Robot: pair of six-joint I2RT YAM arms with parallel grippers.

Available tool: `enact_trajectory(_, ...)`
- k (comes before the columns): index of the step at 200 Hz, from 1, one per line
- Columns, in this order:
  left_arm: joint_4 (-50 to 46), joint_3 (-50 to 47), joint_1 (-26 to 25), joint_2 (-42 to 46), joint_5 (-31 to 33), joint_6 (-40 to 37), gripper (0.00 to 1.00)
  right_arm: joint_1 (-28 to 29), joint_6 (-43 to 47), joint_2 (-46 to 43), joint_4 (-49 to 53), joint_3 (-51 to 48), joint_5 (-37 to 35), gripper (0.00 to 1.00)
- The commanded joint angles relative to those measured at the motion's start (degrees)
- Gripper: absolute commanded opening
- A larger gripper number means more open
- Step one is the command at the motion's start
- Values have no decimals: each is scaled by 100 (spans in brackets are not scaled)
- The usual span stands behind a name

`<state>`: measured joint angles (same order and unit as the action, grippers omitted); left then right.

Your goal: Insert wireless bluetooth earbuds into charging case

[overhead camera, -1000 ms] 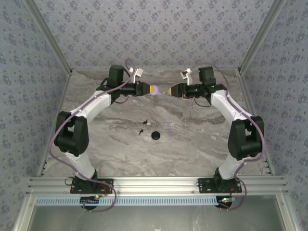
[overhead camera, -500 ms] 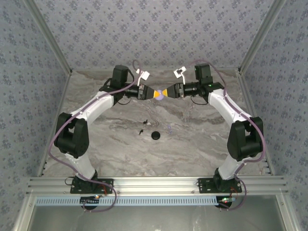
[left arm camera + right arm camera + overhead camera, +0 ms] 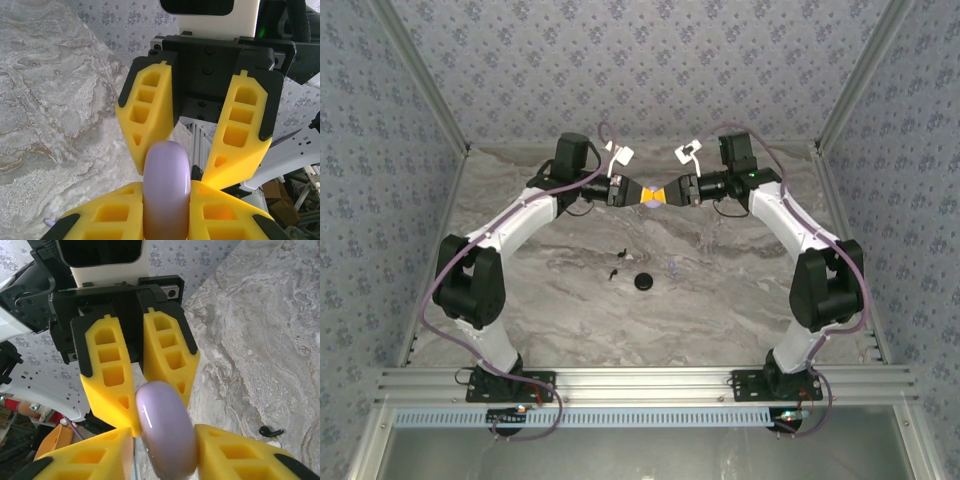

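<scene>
Two grippers meet tip to tip, the left gripper (image 3: 642, 195) and the right gripper (image 3: 663, 194), with four yellow fingers (image 3: 150, 115) in all. One lilac disc (image 3: 166, 190) sits between their fingertips. Base-ward of them lie two earbuds (image 3: 621, 250), one charging case (image 3: 643, 282) and one tiny lilac scrap (image 3: 672, 265).

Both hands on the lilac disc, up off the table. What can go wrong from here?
1. Dropped handover: the left hand clamps the smooth, rounded lilac disc by its edge, while the right hand may not be fully seated. An early release could let it slip.
2. Clash: both hands crowd the same small disc, so a skewed pull could knock them together.
3. A falling disc might hit the table and scatter the earbuds lying beside the charging case.
</scene>
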<state>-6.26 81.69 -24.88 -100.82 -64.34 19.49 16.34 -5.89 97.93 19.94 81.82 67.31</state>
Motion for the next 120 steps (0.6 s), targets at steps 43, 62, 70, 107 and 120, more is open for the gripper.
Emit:
enact_trajectory(43,-86,225,-68,200,73,-120,25,-16,-11,-70,100,153,39,20)
enact_trajectory(62,90,131,-56,274,362,82,37,-55,-306,-179,-211,45,-95,17)
enact_trajectory(70,303,33,-45,332,490,255,42,-68,-409,-206,-322,3,-134,17)
enact_trajectory(107,1214,-472,63,574,900,991,50,-78,-718,-249,-498,-15,-235,18)
enact_trajectory(120,1557,-633,60,623,882,1232,52,-61,-777,-256,-527,-8,-236,18)
